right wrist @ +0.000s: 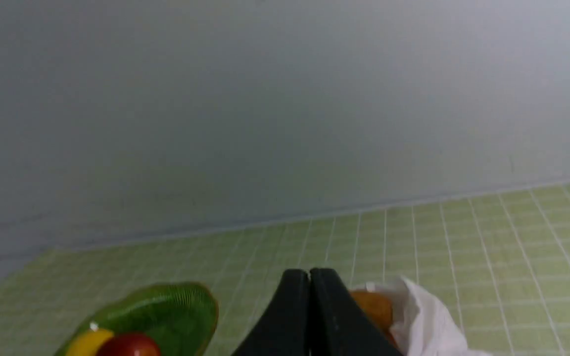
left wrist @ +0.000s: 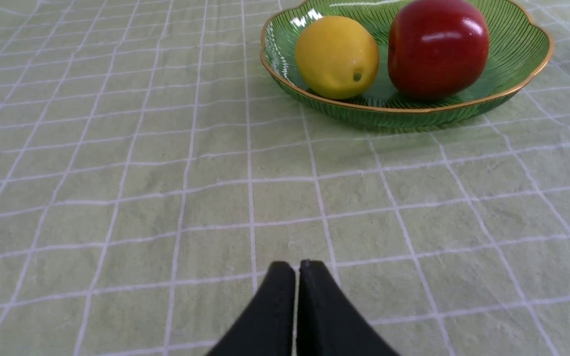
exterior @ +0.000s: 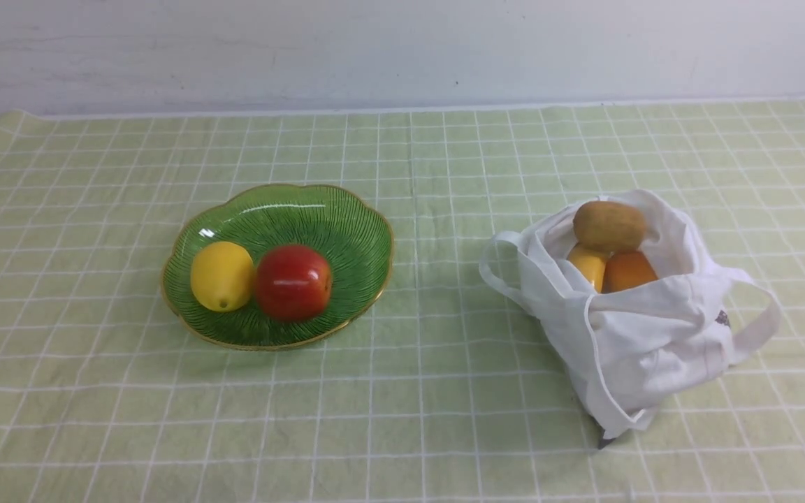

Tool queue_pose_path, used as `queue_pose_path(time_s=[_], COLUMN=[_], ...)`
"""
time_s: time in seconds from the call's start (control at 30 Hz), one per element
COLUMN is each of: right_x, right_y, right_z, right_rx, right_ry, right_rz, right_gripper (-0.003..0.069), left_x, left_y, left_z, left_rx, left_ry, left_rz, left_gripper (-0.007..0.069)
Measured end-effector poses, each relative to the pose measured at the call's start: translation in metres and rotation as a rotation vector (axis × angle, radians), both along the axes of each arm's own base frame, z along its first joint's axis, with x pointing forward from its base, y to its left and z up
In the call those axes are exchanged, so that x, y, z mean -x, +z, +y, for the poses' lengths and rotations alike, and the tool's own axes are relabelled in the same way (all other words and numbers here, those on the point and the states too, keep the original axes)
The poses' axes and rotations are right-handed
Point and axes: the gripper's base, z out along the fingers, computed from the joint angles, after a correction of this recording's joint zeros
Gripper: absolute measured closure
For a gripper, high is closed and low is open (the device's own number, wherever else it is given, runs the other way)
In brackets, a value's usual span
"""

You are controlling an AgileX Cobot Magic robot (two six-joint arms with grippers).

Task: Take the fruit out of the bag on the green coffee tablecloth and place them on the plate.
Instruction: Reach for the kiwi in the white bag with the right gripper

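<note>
The white bag stands open at the right on the green coffee tablecloth. In it lie a brown kiwi on top, a yellow fruit and an orange fruit. The green plate at the left holds a yellow lemon and a red apple. Neither arm shows in the front view. My left gripper is shut and empty above bare cloth, short of the plate. My right gripper is shut and empty, raised, with the bag just beyond it.
A pale wall runs along the cloth's far edge. The cloth is slightly wrinkled. Open cloth lies between the plate and the bag.
</note>
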Motion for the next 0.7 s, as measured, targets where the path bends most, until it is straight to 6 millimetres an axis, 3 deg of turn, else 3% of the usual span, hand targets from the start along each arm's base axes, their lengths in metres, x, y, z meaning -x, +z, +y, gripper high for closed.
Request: queue_pose_path(time_s=[0.03,0.13,0.17,0.33,0.43,0.57,0.7], right_x=[-0.02,-0.052,-0.078,-0.162,-0.202,-0.238,-0.268], right_y=[0.003,0.005,0.005,-0.009,-0.024,-0.043,-0.067], right_z=[0.004,0.007,0.008,0.007,0.014,0.031,0.049], right_rx=[0.08,0.191,0.257,0.441,0.492,0.519,0.577], right_ry=[0.085,0.214,0.288,0.461,0.547,0.618,0.671], right_rz=[0.162,0.357,0.439,0.486,0.499,0.534,0.577], right_gripper=[0.0671,0.0671,0.0671,0.0671,0.0667,0.0628,0.0529], left_x=[0.0,0.0,0.0,0.0,0.0,0.0,0.0], left_y=[0.0,0.0,0.0,0.0,0.0,0.0,0.0], left_z=[0.0,0.0,0.0,0.0,0.0,0.0,0.0], left_rx=[0.0,0.0,0.0,0.0,0.0,0.0,0.0], left_ry=[0.0,0.0,0.0,0.0,0.0,0.0,0.0], left_rz=[0.0,0.0,0.0,0.0,0.0,0.0,0.0], left_gripper=[0.0632,0.0632,0.0632,0.0632,0.0632,0.0632,0.0632])
